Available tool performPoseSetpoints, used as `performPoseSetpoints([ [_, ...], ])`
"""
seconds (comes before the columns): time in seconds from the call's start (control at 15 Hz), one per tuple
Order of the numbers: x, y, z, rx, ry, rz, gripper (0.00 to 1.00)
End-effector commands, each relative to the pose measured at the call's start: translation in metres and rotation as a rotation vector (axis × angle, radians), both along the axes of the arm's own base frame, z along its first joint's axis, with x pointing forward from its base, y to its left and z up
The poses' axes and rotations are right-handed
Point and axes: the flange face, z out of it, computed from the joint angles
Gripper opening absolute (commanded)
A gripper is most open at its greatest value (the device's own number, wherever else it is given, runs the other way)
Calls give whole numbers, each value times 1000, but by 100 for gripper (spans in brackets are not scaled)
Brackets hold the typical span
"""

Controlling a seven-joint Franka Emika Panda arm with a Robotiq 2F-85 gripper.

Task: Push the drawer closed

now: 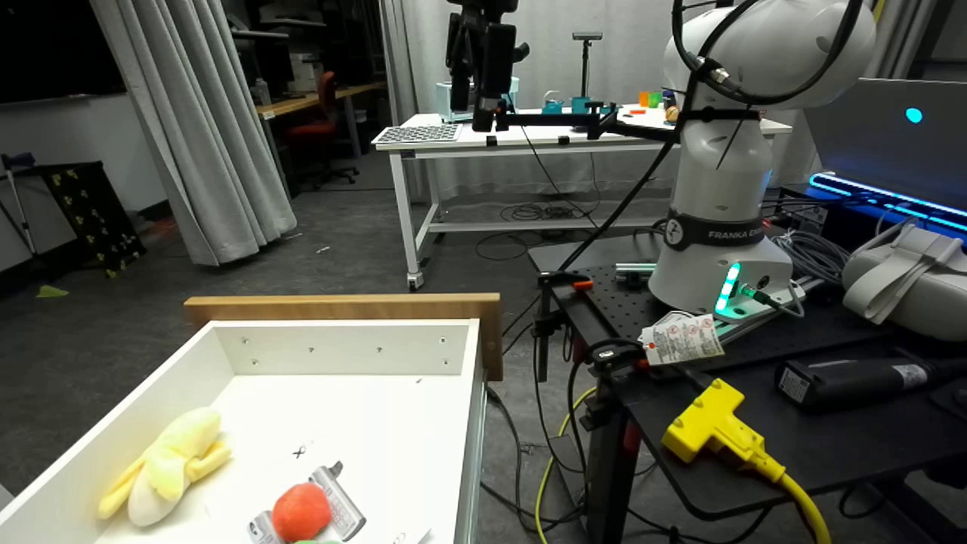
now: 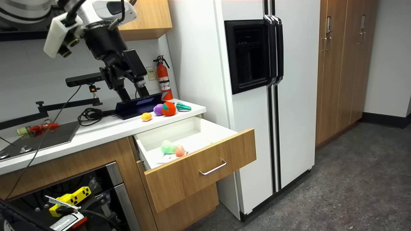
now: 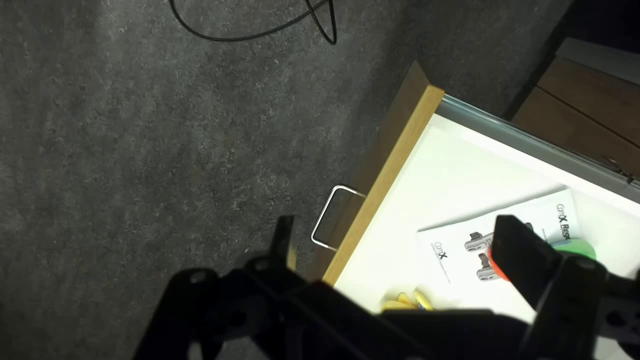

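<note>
The drawer (image 2: pixel 200 150) stands well out from beneath the white countertop (image 2: pixel 109 128), just beside the refrigerator (image 2: pixel 250 122), as I see it in an exterior view. Its wood-grain front (image 2: pixel 184 179) looks stiff, with a slim metal handle (image 2: pixel 213 169) at the middle. The Robotiq gripper (image 2: pixel 135 96) hangs above, apart from the drawer, its fingers (image 2: pixel 123 93) spread wide and holding nothing.

In an exterior view, the inside shows: white walls, a yellow plush toy (image 1: pixel 174 465) near one side, a round orange-red toy (image 1: pixel 301 512) near that. Both look soft and light, and I'd expect them to slide a little if the drawer jolts. The gripper is up high, touching nothing.

In the wrist view, I look down past the fingers, a broad gap between them, to the top edge of the front. A metal runner (image 3: pixel 540 147) lines the drawer's side, so for all its bulk it should glide on a steady, modest push. Nothing needs grasping, to my mind: bring the fingertips together and bear on the middle of the front, beside the handle, square to it. The face may be slick, so a slanted touch could skid, and a shove at a corner could make it bind; the printed sheet (image 3: pixel 465 230) might shift too
</note>
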Motion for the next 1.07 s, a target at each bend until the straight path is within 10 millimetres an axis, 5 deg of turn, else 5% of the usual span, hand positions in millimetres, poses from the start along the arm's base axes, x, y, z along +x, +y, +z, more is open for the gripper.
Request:
performPoseSetpoints([
  [0.0,0,0,1,0,1,0,100],
  [1.0,1,0,0,2,22,-17,100],
])
